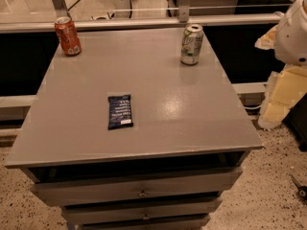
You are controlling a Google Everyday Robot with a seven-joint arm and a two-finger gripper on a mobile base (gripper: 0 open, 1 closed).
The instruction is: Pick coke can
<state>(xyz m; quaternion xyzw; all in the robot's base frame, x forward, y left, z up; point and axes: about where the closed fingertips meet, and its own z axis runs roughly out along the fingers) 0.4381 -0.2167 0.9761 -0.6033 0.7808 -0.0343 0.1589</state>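
The coke can (67, 36), red-orange with a silver top rim, stands upright at the far left corner of the grey cabinet top (158, 80). My gripper is in view, open. Its yellowish fingers and a white rounded part of my arm (293, 32) show at the upper right edge, off the right side of the cabinet and far from the can.
A pale green-and-white can (192, 44) stands upright at the far right of the top. A dark blue snack packet (120, 111) lies flat near the middle left. Drawers (139, 190) sit below the front edge. A railing (144, 23) runs behind. My yellowish gripper fingers are at the right.
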